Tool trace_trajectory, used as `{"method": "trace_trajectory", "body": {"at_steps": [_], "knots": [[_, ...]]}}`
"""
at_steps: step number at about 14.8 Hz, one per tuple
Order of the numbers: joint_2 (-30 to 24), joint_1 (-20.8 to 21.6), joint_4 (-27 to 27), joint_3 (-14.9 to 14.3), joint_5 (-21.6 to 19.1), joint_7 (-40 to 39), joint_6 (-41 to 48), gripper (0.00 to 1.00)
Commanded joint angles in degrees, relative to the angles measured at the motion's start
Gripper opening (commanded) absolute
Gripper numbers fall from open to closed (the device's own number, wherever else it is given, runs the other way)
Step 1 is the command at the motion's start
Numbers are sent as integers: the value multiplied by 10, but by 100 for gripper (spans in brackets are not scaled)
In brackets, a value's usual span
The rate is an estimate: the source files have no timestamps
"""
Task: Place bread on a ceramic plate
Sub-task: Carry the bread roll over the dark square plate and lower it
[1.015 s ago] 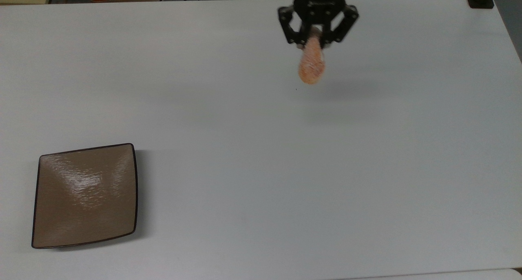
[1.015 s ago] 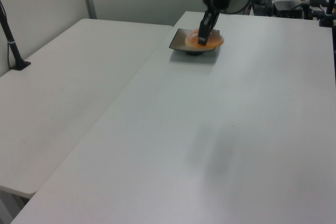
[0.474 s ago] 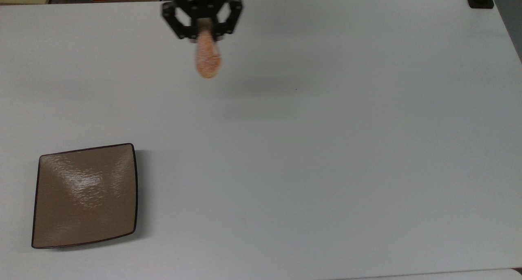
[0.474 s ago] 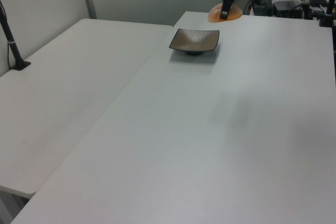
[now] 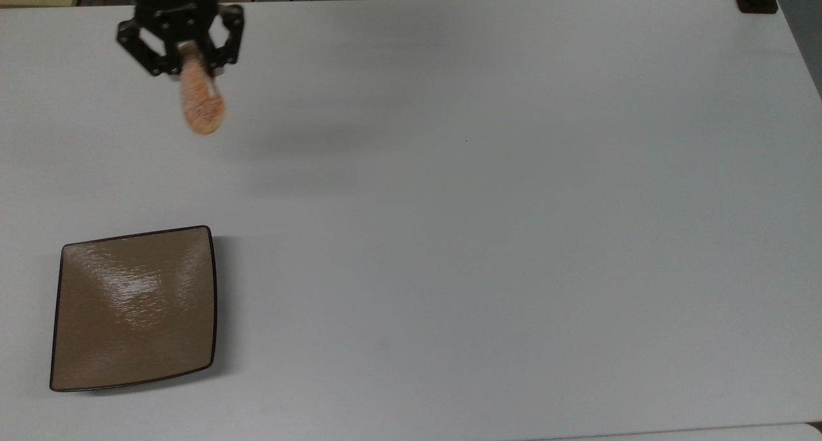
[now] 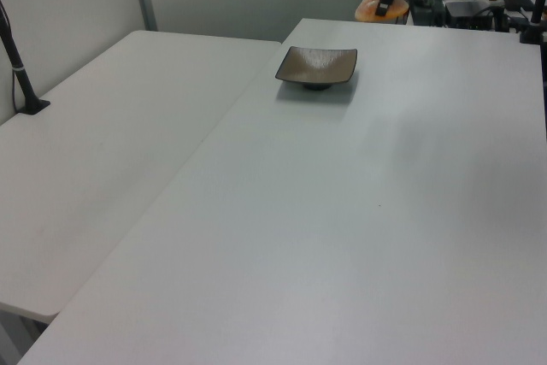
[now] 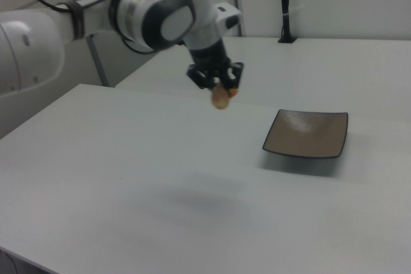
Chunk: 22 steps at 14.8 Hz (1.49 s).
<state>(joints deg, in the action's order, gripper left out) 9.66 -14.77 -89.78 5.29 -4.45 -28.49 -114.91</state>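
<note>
Orange-pink and grainy, the bread (image 5: 201, 109) hangs in the air, pinched at its upper end by our gripper (image 5: 185, 61), whose two black fingers (image 5: 158, 67) are pressed against it from either side. In the top view we see it near the upper left corner of the white table (image 5: 488, 235), with most of its length sticking out below the fingertips and a soft shadow on the tabletop to its right.

Well apart from the bread sits the plate (image 5: 133, 307), a glossy tan-brown square with a thin dark rim and a streaky sheen. It rests flat on the table near the top view's lower left corner, and nothing lies on it.

From the right view we see the white arm (image 7: 164, 17) reaching in from the right view's left, with the gripper (image 7: 219, 86) pointing downward and the bread (image 7: 221, 97) dangling clear above the table. The plate (image 7: 307, 134) lies to the right view's right of it and lower, with bare tabletop between the two.

In the left view the bread (image 6: 381, 7) shows as an orange patch at the far edge of the table, beyond the plate (image 6: 317, 66) and a little to the left view's right of it. A second white table (image 6: 94, 151) stands alongside on the left view's left.
</note>
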Motion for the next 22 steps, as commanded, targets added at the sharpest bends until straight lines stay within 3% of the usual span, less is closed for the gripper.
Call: {"method": "trace_trajectory", "body": {"at_steps": [1,12,16,19,21,22], "knots": [[55,-25,14,3,-10,-25,-107,20],[270,-27,65,4,-20,-21,-483,21],[343,-17,135,4,-19,-18,-492,21],[370,-13,153,3,-17,-22,-493,25],[376,-13,154,3,-17,-22,-493,34],[379,-14,153,3,-17,-22,-493,46]]}}
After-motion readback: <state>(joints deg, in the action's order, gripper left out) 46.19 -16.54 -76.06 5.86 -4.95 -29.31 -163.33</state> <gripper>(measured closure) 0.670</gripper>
